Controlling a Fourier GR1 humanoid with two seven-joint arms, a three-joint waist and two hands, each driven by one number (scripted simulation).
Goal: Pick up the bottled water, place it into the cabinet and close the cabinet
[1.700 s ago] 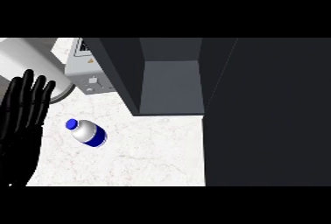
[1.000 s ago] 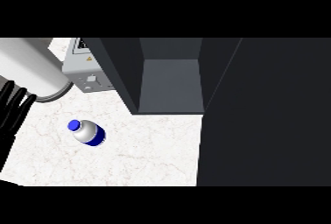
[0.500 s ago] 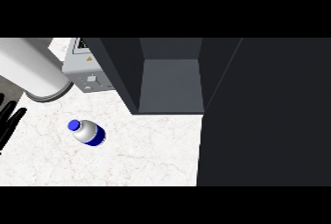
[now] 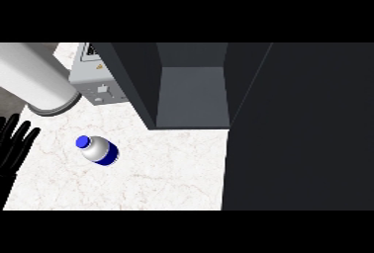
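Note:
The bottled water (image 4: 98, 150), clear with a blue cap and blue label, stands upright on the white marble counter (image 4: 161, 183), left of centre. My left hand (image 4: 15, 144) shows at the left edge, about a hand's width left of the bottle and apart from it. Its black fingers are straight and point up and right, holding nothing. A thick white cylinder (image 4: 33, 76) slants across the upper left corner above the hand. The cabinet (image 4: 194, 94) stands open at the back, its grey inside bare. My right hand is out of view.
The open cabinet door (image 4: 300, 128), a wide dark panel, fills the right side of the view down to the front edge. A grey boxy appliance (image 4: 99, 85) stands at the back left beside the cabinet wall. The counter's left edge runs close to my hand.
My left hand dropped from an upright pose towards the left edge, nearly left the view, and now shows a little more again. The bottle and cabinet have not moved.

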